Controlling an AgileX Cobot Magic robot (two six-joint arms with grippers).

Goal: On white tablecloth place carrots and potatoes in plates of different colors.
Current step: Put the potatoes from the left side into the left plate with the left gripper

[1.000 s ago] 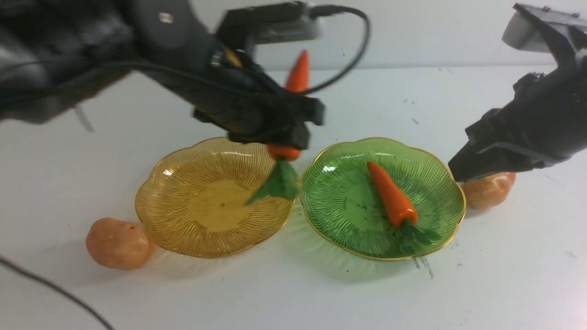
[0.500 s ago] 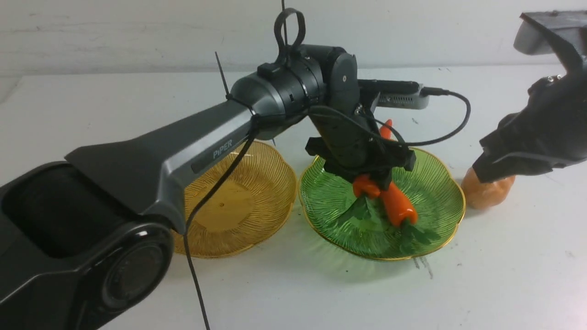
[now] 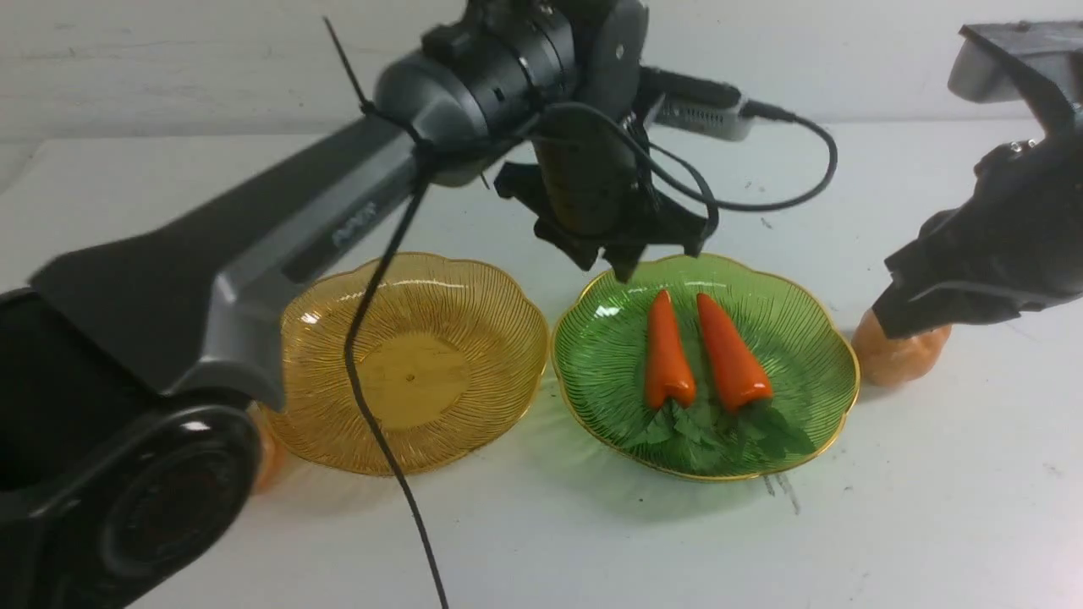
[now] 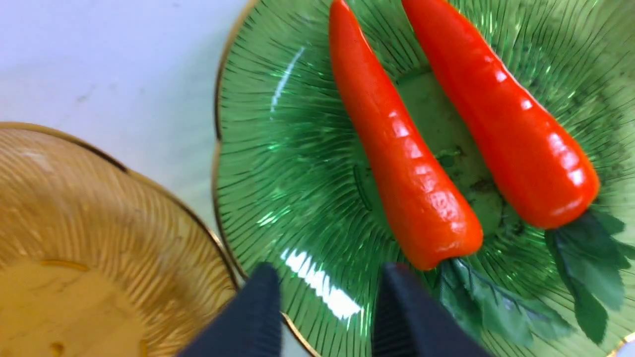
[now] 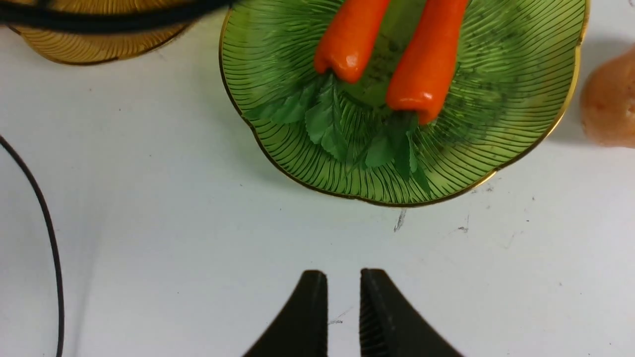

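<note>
Two orange carrots (image 3: 668,359) (image 3: 732,359) with green tops lie side by side in the green plate (image 3: 605,372). The amber plate (image 3: 415,372) to its left holds nothing. My left gripper (image 3: 626,266) hangs above the green plate's far rim, open and empty; in the left wrist view its fingertips (image 4: 397,297) stand apart near the carrot's (image 4: 402,163) leafy end. One potato (image 3: 901,359) rests on the white tablecloth (image 3: 931,507) right of the green plate, partly hidden by my right gripper (image 3: 884,326), whose jaws are nearly together with nothing between them. Another potato (image 3: 269,457) peeks out behind my left arm.
A black cable (image 3: 398,474) hangs from my left arm across the amber plate to the table's front. My left arm's elbow fills the lower left of the front view. A white wall closes the table's far edge.
My left gripper carried the second carrot from over the amber plate to the green plate, let it go beside the first, and has lifted off. The right arm has barely moved.
</note>
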